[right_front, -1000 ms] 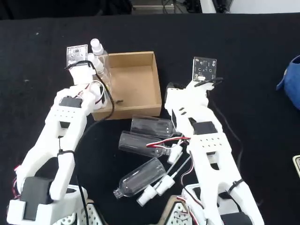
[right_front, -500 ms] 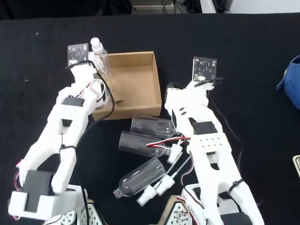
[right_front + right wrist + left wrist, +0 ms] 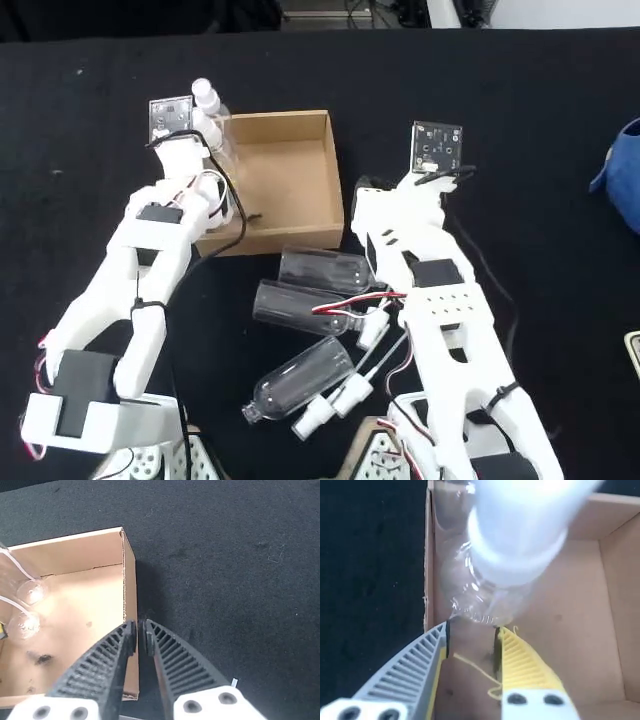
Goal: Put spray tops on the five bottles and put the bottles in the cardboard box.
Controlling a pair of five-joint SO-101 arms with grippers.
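The left fingers (image 3: pixel 437 642) stand partly spread, with the lower body of a capped bottle (image 3: pixel 485 592) pinched between their tips. The bottle is upright by the left wall of the box (image 3: pixel 295 185). A second bottle (image 3: pixel 451 502) stands just beside it against the same wall. The grip is low on a smooth clear body, so the bottle may tip when let go. It may also be dragged over if the fingers lift before opening wide, and either way it could knock its neighbour. Near the box's front wall three loose bottles (image 3: pixel 300 308) lie on the table (image 3: pixel 520 100), with spray tops (image 3: pixel 345 392) just beside them. Being round, they may roll if nudged. The right fingers (image 3: pixel 125 637) are almost closed on nothing, over the box's right wall, and could catch it if lowered.
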